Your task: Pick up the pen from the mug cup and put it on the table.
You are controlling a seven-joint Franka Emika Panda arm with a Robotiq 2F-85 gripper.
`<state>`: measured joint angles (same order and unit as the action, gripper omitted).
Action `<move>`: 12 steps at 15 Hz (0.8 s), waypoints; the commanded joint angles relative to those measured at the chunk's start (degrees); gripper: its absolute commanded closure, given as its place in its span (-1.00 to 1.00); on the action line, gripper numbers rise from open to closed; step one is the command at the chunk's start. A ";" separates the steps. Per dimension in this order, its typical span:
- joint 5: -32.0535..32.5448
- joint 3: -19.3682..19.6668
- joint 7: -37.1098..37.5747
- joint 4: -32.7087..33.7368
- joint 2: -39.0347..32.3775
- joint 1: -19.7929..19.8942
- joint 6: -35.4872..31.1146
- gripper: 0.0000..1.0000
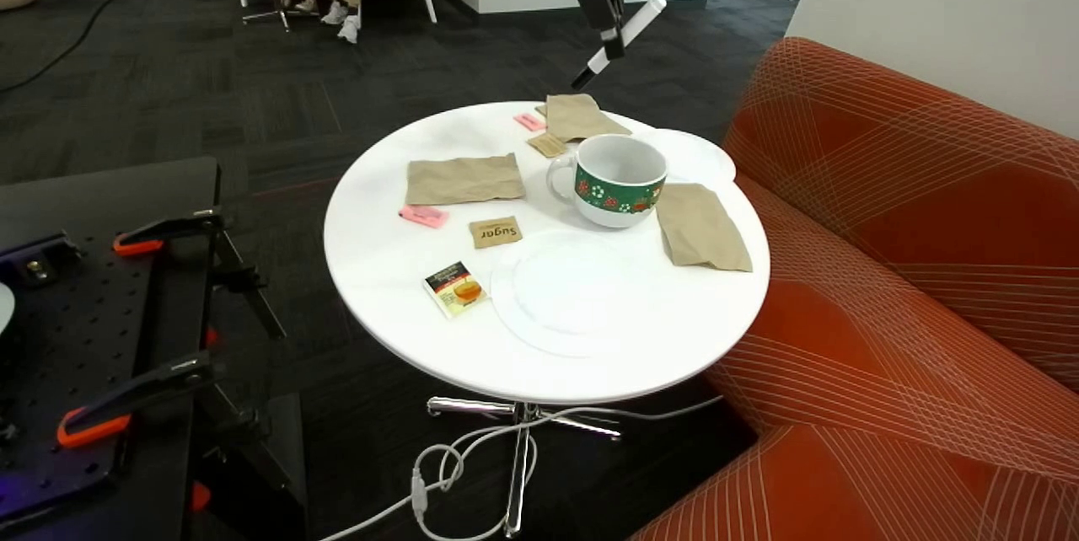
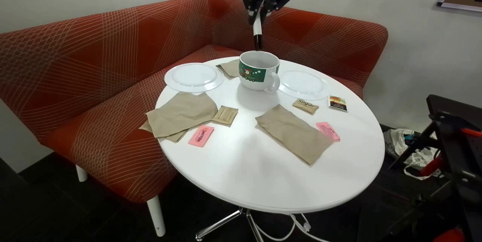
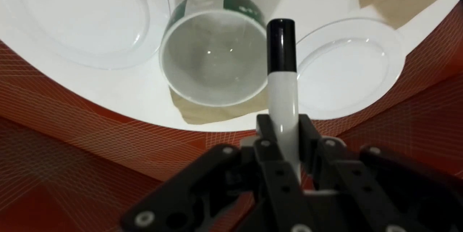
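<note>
My gripper (image 3: pixel 283 125) is shut on the white pen (image 3: pixel 283 94), whose black end points away from the fingers. The fingers press on both sides of its white body. In both exterior views the gripper (image 1: pixel 614 50) (image 2: pixel 257 16) holds the pen (image 1: pixel 642 20) (image 2: pixel 257 27) in the air, tilted, black end down. The white mug cup (image 1: pixel 620 194) with its green band (image 2: pixel 252 74) stands upright on the round white table (image 1: pixel 379 221). In the wrist view the mug (image 3: pixel 217 58) shows an empty inside, and the pen's black end is apart from it, above its right rim.
Two clear plates (image 1: pixel 565 292) (image 2: pixel 194 77) lie beside the mug. Brown napkins (image 1: pixel 466 180) (image 2: pixel 293 132), sugar packets (image 1: pixel 496 232), pink packets (image 2: pixel 201 135) and a tea packet (image 1: pixel 455 288) lie around the tabletop. An orange-red sofa (image 1: pixel 885 271) borders the table.
</note>
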<state>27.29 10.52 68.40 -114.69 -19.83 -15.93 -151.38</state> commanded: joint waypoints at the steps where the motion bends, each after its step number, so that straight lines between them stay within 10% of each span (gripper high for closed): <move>1: -5.52 -6.55 -11.66 -5.53 3.40 3.31 -3.48 0.90; 7: -23.57 -15.43 -35.45 -6.76 2.21 6.59 -0.75 0.90; 12: -27.81 -15.01 -43.12 -4.42 -0.64 4.87 5.36 0.90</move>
<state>0.71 -4.59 28.42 -120.75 -19.06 -10.70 -149.74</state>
